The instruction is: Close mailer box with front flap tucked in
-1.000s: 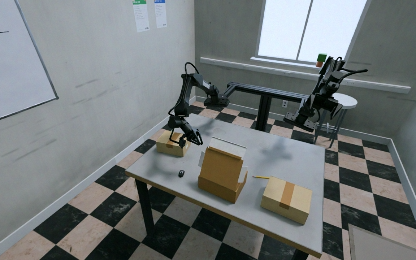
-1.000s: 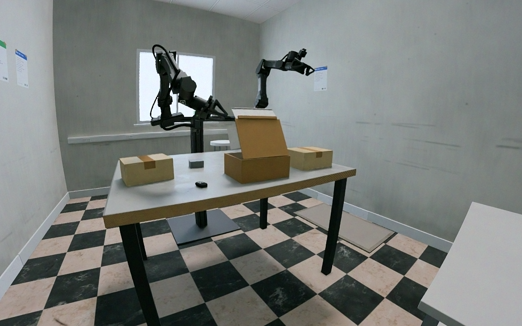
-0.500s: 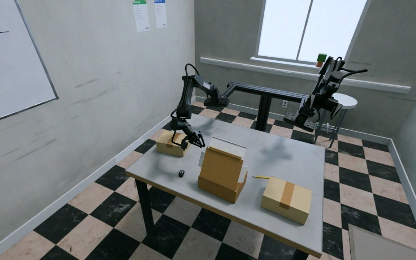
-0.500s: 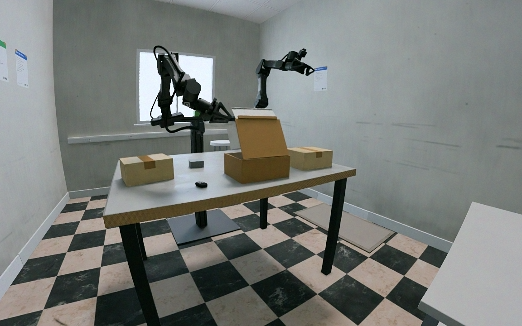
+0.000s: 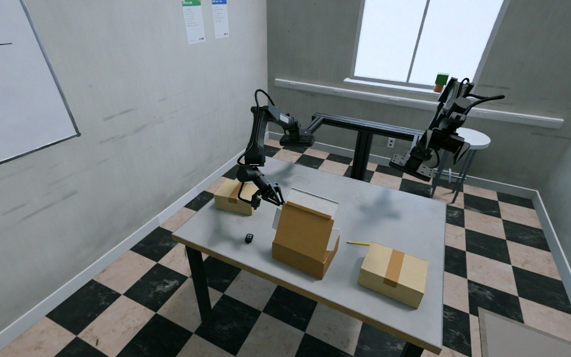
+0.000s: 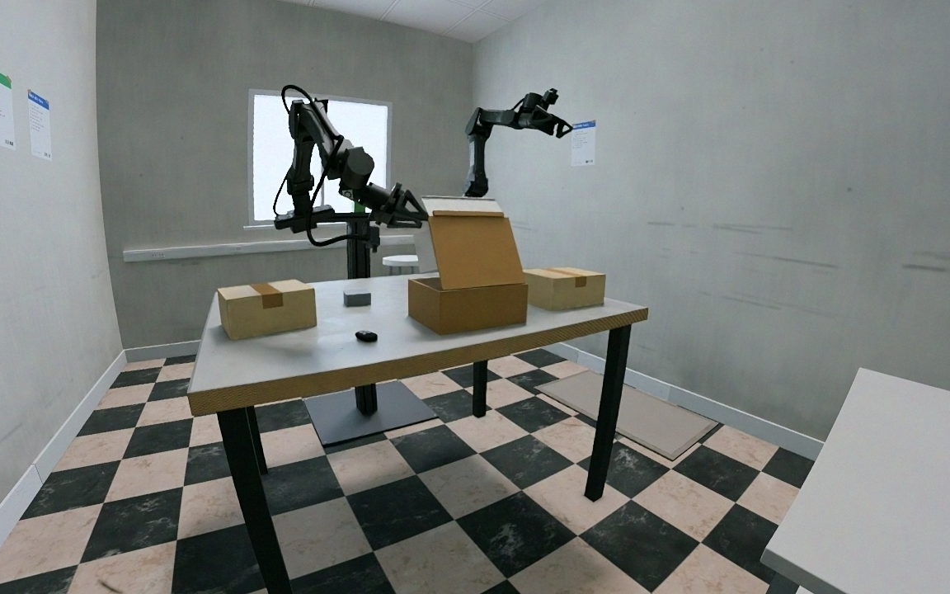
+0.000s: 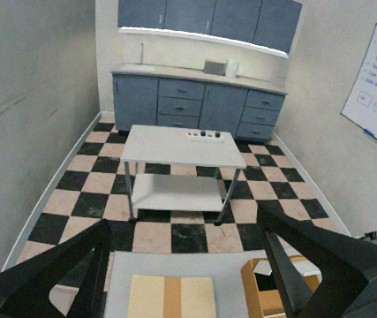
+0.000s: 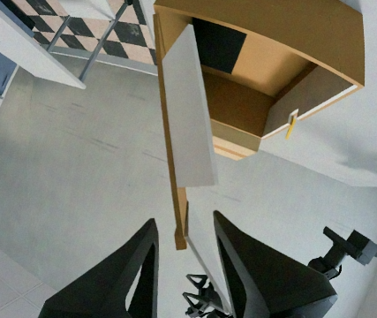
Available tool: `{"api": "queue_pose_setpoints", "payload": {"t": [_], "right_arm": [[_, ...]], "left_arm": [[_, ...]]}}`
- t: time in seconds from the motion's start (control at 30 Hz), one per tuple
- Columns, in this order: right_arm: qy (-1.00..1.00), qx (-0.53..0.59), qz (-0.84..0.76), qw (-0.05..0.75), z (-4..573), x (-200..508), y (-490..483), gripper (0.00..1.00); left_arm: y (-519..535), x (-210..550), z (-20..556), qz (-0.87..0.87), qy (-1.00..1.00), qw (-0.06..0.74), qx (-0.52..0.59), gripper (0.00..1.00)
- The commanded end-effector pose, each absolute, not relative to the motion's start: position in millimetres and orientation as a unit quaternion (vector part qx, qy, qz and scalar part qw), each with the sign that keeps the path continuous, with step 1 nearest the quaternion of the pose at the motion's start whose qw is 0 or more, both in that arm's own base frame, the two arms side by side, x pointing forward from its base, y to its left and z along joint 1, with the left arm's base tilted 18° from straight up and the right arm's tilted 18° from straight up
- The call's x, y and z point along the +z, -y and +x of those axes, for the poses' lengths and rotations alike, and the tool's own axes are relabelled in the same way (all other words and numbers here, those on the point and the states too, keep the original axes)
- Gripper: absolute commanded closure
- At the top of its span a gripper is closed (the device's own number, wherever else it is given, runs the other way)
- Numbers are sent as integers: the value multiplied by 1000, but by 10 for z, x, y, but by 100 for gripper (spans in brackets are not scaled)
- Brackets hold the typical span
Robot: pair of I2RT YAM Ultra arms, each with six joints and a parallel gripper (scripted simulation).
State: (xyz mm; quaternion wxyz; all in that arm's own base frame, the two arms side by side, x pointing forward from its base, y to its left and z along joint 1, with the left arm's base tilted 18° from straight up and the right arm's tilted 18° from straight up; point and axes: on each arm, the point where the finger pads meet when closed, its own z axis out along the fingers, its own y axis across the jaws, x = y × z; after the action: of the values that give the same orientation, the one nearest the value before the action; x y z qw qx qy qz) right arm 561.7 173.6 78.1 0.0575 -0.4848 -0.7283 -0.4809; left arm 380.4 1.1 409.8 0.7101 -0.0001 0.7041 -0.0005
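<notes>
The brown mailer box stands on the table. Its lid is raised and leans back. The white-faced front flap extends from the lid's top. Side flaps show at the lid's sides, one large in the right wrist view. A flat black item lies inside. My right gripper is partly open and empty, close to the lid's upper corner; contact is unclear. My left gripper is wide open, high and away from the box.
Taped cartons stand on both sides of the mailer, one beyond a pencil, another beneath the right arm. A black key fob and a grey block lie on the table.
</notes>
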Motion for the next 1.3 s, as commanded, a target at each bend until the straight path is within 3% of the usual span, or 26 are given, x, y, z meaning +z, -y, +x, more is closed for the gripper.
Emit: {"api": "queue_pose_setpoints", "payload": {"t": [0.0,0.83,0.87,1.2,1.23,1.27], "right_arm": [[732,-488,-473,50,5722,761,-1877,62],[731,-485,-476,62,5769,608,-2100,62],[731,-485,-476,61,5773,607,-2099,99],[734,-488,-468,62,5757,666,-2125,99],[734,-488,-468,62,5757,666,-2125,99],[734,-488,-468,62,5757,666,-2125,99]], "left_arm": [[16,4444,3716,-1,-673,740,-4,0],[16,4444,3716,-1,-673,740,-4,0],[16,4444,3716,-1,-673,740,-4,0],[16,4444,3716,-1,-673,740,-4,0],[16,4444,3716,-1,-673,740,-4,99],[16,4444,3716,-1,-673,740,-4,99]]}}
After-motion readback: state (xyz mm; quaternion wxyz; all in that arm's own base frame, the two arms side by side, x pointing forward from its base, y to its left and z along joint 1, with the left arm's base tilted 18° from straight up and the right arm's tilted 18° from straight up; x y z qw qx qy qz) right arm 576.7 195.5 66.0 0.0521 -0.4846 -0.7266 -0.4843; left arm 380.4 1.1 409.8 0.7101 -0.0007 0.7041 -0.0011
